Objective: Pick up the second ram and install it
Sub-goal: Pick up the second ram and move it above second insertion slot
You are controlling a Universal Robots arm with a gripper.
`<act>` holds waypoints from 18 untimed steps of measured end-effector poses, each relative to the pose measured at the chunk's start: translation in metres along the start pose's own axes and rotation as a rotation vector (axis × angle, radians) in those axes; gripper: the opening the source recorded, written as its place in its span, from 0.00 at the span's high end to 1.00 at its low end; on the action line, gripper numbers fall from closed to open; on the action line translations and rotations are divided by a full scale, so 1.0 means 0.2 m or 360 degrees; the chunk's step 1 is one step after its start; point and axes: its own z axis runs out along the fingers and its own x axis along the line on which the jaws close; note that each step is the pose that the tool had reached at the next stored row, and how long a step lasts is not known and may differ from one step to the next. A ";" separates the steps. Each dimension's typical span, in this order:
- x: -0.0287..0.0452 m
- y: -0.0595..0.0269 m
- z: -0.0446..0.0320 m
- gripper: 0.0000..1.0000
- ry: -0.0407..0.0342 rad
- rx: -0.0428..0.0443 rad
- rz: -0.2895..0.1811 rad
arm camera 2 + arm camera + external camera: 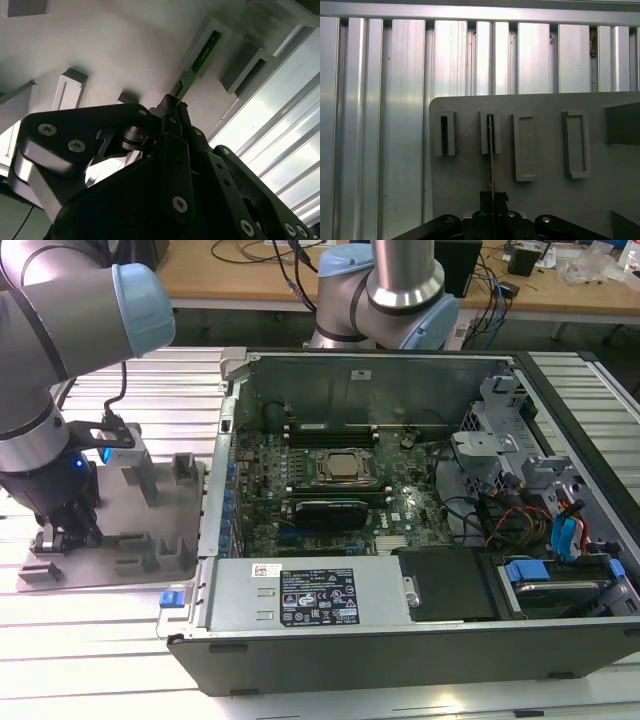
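Observation:
The second ram point(491, 150) is a thin green stick standing on edge. One end sits in a narrow slot of the grey fixture plate point(545, 205); the other end runs between my fingers. In the second wrist view the ram point(202, 52) shows its green face inside a raised holder, reaching back to my gripper point(172, 107). The gripper point(492, 200) is shut on the stick's near end. In the exterior view my gripper point(65, 535) is low over the fixture plate point(130, 540), at that view's left, beside the open computer case.
The open computer case point(400, 640) lies at the exterior view's right, with the motherboard point(330, 500), processor point(340, 468) and memory slots point(350, 430) exposed. The fixture has several raised holders point(525, 147). Ribbed aluminium table point(380, 125) surrounds it. A second arm's base point(390, 290) stands behind the case.

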 end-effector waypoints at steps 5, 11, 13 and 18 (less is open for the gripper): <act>0.000 0.000 0.000 0.89 0.0000 0.0000 0.0000; 0.000 0.000 0.000 0.89 -0.0001 0.0000 0.0000; 0.000 0.000 -0.001 0.89 0.0000 0.0000 0.0000; -0.003 0.006 -0.124 0.89 0.0000 0.0000 0.0000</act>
